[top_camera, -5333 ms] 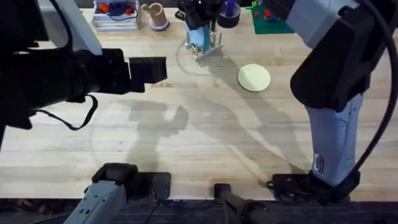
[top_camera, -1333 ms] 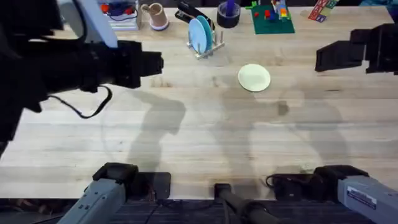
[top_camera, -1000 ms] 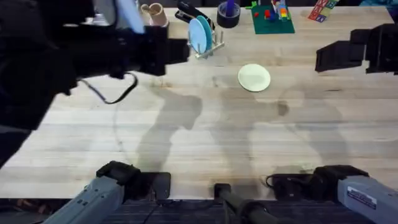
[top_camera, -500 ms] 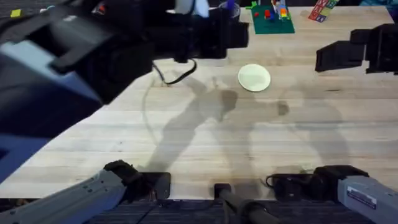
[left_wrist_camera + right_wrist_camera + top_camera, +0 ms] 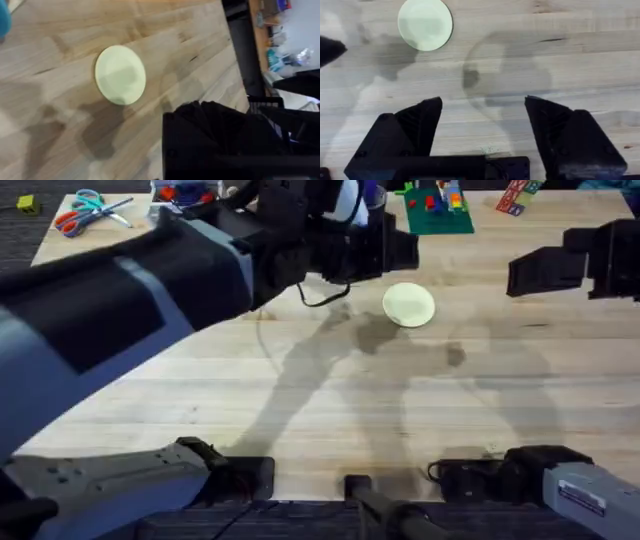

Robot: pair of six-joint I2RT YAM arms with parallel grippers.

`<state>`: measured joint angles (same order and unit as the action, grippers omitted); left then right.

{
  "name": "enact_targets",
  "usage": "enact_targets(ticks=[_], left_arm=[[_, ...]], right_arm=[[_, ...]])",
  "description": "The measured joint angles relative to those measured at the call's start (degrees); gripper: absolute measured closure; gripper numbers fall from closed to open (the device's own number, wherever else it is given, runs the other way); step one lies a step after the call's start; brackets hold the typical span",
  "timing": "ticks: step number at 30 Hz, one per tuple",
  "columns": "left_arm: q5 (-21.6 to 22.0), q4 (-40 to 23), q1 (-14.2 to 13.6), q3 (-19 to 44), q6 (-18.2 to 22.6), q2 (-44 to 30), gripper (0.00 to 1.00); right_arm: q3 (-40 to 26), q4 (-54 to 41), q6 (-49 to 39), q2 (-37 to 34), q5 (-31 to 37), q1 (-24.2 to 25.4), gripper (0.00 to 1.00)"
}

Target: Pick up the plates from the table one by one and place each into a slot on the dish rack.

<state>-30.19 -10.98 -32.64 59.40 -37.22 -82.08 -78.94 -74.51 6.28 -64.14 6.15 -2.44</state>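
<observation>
Cream-yellow plate [image 5: 408,305] flat on the table [image 5: 330,430], upper centre of overhead frame (untouched). Right gripper [image 5: 484,125] spread open, empty. Left gripper [image 5: 395,250] just beside plate; fingers closed.

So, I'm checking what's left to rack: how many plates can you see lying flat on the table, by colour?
Cream-yellow plates: 1
Light blue plates: 0 seen lying flat
Total: 1

A single plate [image 5: 408,305] lies flat on the table [image 5: 300,420] toward its far middle, with scissors [image 5: 85,208] at the far left corner.
</observation>
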Motion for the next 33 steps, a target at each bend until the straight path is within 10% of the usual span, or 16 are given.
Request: enact_targets(ticks=[33], left_arm=[[-9.72,21.44,1.88,0.00,-9.41,-24.68,0.958]], right_arm=[[0.02,-0.14,0.17,0.00,0.00,0.00,0.007]])
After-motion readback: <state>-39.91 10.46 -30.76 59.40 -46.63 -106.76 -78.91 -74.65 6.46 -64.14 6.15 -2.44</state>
